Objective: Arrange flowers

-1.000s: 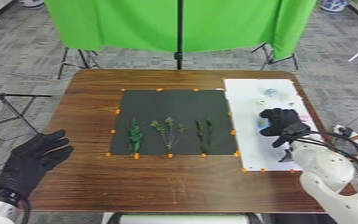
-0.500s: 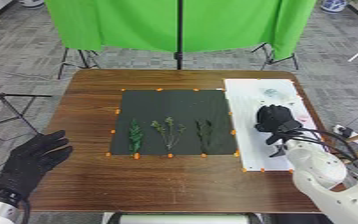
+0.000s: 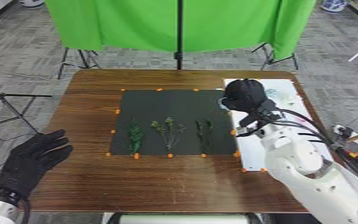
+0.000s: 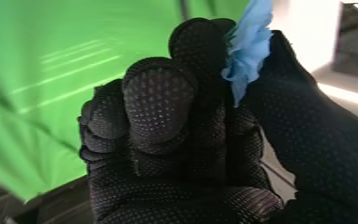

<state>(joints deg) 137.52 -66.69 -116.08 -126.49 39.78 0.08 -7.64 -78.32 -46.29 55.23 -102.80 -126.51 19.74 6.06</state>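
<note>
One brown worktop [image 3: 158, 185], one green cloth [image 3: 122, 25] beyond it. One dark sheet [image 3: 158, 105] mid-worktop, one white sheet [image 3: 252, 152] at right, orange bits along the edges of both. Two hands: right hand [image 3: 245, 96] above the far part where the sheets adjoin, thumb and fingers pinching one blue flower [image 4: 249, 47]; left hand [image 3: 40, 154] at the left near side, fingers loosely spread, holding nothing. Three green sprigs on the dark sheet, side by side in its near half: one leafy sprig [image 3: 135, 137] left, one branching sprig [image 3: 169, 132] middle, one slim sprig [image 3: 206, 135] right.
</note>
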